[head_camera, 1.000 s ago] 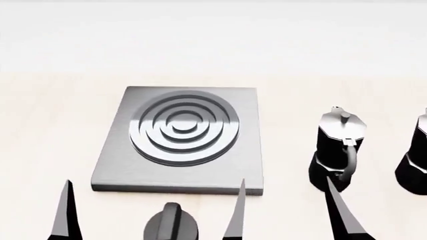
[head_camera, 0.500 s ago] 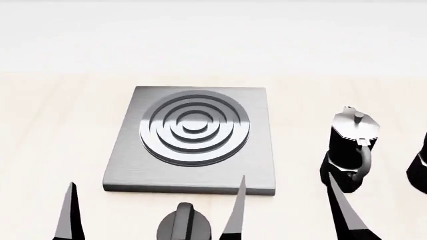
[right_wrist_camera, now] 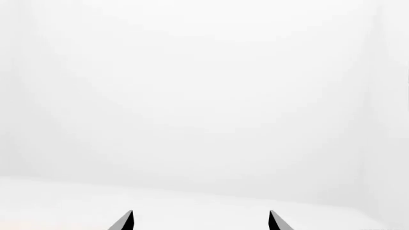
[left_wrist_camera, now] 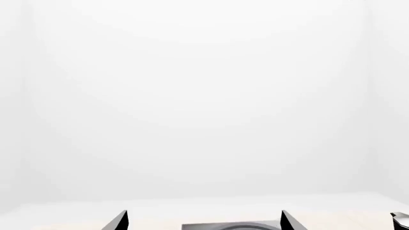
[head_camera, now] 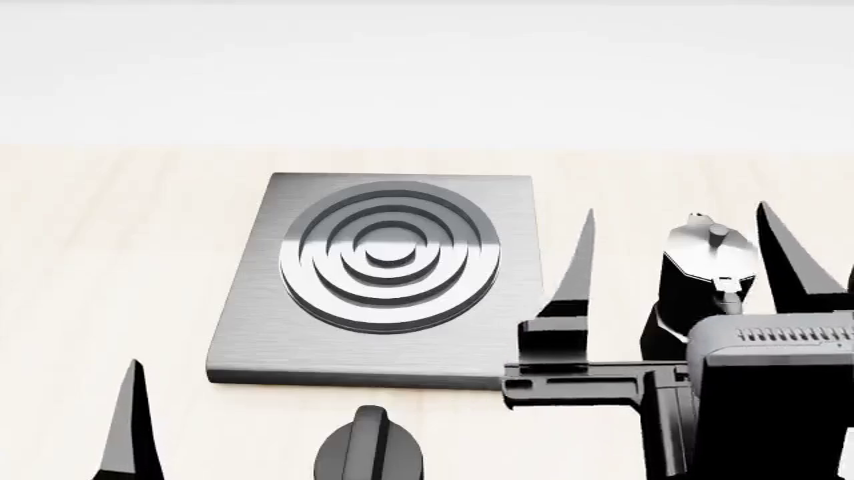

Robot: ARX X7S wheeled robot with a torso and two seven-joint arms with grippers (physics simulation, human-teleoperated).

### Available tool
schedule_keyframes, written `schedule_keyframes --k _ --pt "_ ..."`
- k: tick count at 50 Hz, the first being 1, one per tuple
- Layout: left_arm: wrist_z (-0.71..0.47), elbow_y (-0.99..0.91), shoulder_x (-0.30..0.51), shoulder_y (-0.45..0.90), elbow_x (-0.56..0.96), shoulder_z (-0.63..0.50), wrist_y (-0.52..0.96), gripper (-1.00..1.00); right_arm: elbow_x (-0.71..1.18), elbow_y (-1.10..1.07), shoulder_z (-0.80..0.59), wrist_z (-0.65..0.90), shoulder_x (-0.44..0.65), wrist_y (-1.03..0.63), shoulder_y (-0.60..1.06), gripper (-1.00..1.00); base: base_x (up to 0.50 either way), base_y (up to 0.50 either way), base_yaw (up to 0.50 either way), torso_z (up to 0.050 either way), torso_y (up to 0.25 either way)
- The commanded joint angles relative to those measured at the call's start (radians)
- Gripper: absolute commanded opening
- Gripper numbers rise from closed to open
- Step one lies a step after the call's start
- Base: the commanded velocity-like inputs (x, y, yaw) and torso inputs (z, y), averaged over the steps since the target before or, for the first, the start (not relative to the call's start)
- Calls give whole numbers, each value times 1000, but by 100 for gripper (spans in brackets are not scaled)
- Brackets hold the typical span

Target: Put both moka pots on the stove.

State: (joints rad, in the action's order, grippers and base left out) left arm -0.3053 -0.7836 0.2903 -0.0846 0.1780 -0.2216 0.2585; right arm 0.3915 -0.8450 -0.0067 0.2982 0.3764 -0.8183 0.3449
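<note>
The stove (head_camera: 387, 275), a grey slab with dark rings, lies mid-table. One moka pot (head_camera: 707, 262), black with a silver lid, stands right of it; the other is hidden. My right gripper (head_camera: 677, 215) is open and raised in front of that pot, so its fingers (head_camera: 581, 260) frame the pot in the head view. The right wrist view shows this gripper (right_wrist_camera: 201, 221) with nothing between its tips, only table and wall. My left gripper (left_wrist_camera: 203, 221) is open near the table's front, the stove (left_wrist_camera: 230, 225) edge showing between its tips. One left finger (head_camera: 131, 420) shows low in the head view.
A squat black knob (head_camera: 367, 452) sits just in front of the stove's near edge. A sliver of a moka pot (left_wrist_camera: 400, 218) shows at the edge of the left wrist view. A white wall stands behind the pale wooden table (head_camera: 120, 250).
My right arm has risen into the head view, its open fingers now on either side of the nearer pot. The pot at the right edge is now covered by the arm.
</note>
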Motion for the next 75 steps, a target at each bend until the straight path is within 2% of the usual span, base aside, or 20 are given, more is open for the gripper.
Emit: schedule_keyframes --k 1,10,19,50,75 --pt "-13 -9 10 5 17 16 5 100 105 136 63 -73 74 -174 239 100 0 0 0 0 0" --pt "-19 -2 17 6 20 19 0 100 161 374 87 -137 107 -287 408 100 0 0 0 0 0" --pt "-24 2 20 10 22 14 -1 100 183 456 90 -164 113 -320 406 100 0 0 0 0 0" --pt "-36 11 34 9 34 4 -17 100 99 727 -40 -255 139 -187 383 100 0 0 0 0 0" --pt "-49 23 42 13 38 -8 -23 100 66 856 -57 -265 132 -116 377 100 0 0 0 0 0"
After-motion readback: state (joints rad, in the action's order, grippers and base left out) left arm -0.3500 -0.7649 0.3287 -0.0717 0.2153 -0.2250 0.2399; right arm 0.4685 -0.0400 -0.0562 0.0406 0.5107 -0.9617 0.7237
